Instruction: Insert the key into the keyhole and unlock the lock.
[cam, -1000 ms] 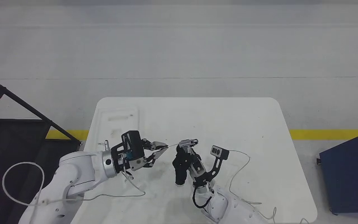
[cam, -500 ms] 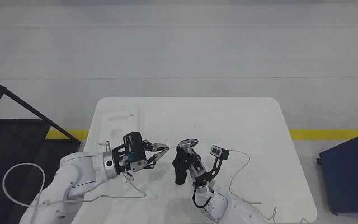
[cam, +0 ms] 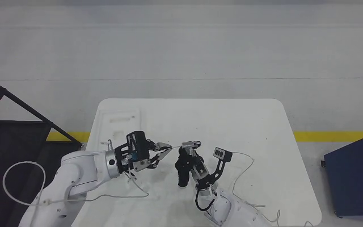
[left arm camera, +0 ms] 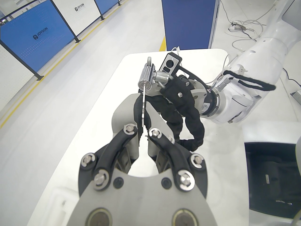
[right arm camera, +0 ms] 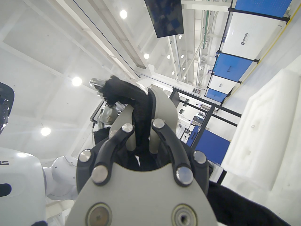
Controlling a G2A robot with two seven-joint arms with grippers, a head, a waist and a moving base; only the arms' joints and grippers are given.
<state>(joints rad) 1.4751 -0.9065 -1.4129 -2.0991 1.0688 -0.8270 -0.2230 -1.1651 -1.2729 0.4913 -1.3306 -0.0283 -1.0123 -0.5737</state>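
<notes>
Metal key (left arm camera: 143, 101) pinched in left end effector (left arm camera: 143, 118) touches the lock (left arm camera: 147, 81).

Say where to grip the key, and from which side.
Pinch the key by its flat head, across the broad faces, from the end away from the lock, leaving the blade free for the keyhole, as the left gripper does.

White table (cam: 244, 122); white tray (cam: 118, 120) along left edge.
</notes>
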